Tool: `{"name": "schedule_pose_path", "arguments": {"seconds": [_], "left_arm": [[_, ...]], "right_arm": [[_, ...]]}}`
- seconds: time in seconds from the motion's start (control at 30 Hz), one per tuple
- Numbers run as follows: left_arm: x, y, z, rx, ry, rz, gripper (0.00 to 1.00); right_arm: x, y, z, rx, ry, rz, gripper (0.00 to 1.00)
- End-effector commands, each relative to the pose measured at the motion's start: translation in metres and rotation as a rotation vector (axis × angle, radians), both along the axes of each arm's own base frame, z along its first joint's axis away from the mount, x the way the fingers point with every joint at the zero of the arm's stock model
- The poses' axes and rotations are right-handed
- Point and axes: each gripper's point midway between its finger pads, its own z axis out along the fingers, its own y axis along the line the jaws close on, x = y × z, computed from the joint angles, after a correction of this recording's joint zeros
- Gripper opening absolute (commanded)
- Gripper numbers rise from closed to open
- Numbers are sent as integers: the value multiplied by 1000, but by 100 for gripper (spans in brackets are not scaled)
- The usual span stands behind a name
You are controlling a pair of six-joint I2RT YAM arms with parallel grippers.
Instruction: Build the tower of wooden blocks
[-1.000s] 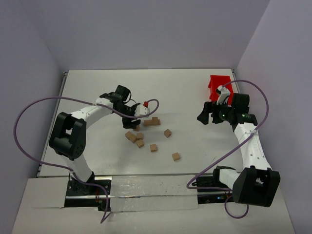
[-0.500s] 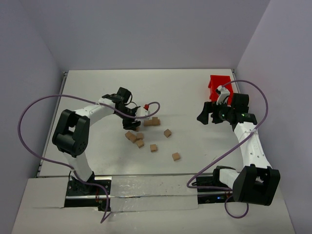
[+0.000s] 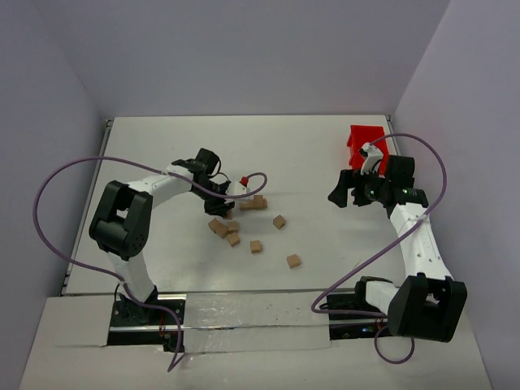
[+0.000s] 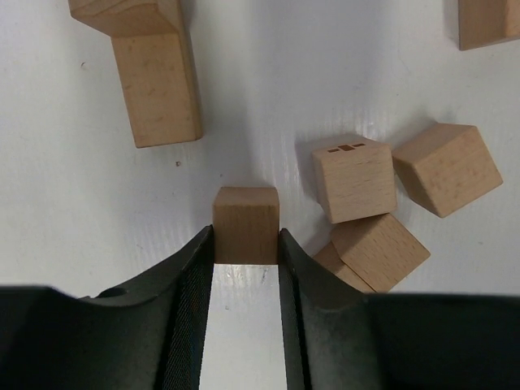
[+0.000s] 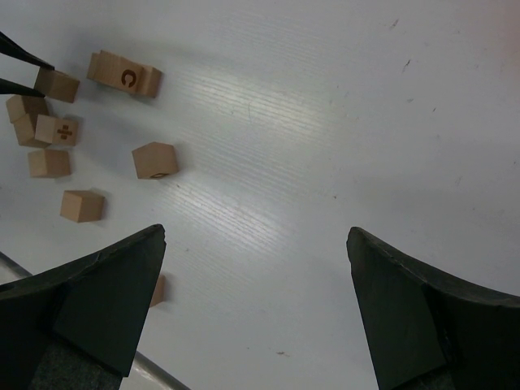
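1. The left tool (image 4: pixel 246 240) is closed on one block (image 4: pixel 246 221). Its fingers (image 4: pixel 191 280) press two opposite flat faces, and the block seems to rest on the table (image 3: pixel 325 162), not yet lifted.
2. That square-on grip probably serves to carry the block level, so it can land flat on the tower.
3. The tower is begun, with one block already on top. A short row (image 3: pixel 253 203) of blocks lies just beside the left tool and is likely the base.
4. The other blocks (image 3: pixel 231 231) lie loose near the table's middle, some touching, a few apart toward the near edge.
5. The right tool (image 5: pixel 253 244) hangs wide open and empty, well apart from the blocks, near the red bin (image 3: pixel 363 140).
6. The table is white, matte and faintly grained. Plain pale lilac walls (image 3: pixel 244 57) close it in on three sides.
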Motion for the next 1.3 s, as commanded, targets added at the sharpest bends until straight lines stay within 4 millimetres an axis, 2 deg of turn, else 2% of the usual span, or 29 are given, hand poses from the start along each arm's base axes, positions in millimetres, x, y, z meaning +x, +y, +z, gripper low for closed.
{"name": "schedule_pose_path", "arguments": {"seconds": [0.0, 0.2, 0.23, 0.37, 0.7, 1.0, 1.27], "left_arm": [[10, -6, 3, -24, -35, -11, 29], [18, -17, 21, -49, -37, 7, 14], [22, -24, 31, -65, -41, 15, 10], [25, -41, 46, -82, -38, 33, 4], [34, -68, 36, -64, -30, 54, 6], [41, -78, 27, -59, -30, 76, 9], [44, -83, 28, -67, -36, 80, 10]], "right_arm": [[7, 1, 6, 2, -34, 4, 100], [6, 1, 7, 3, -36, 3, 100], [6, 2, 7, 4, -36, 4, 100], [7, 2, 7, 5, -37, 8, 100], [5, 3, 7, 5, -36, 14, 100], [4, 4, 8, 8, -37, 17, 100], [3, 4, 7, 6, -36, 19, 100]]}}
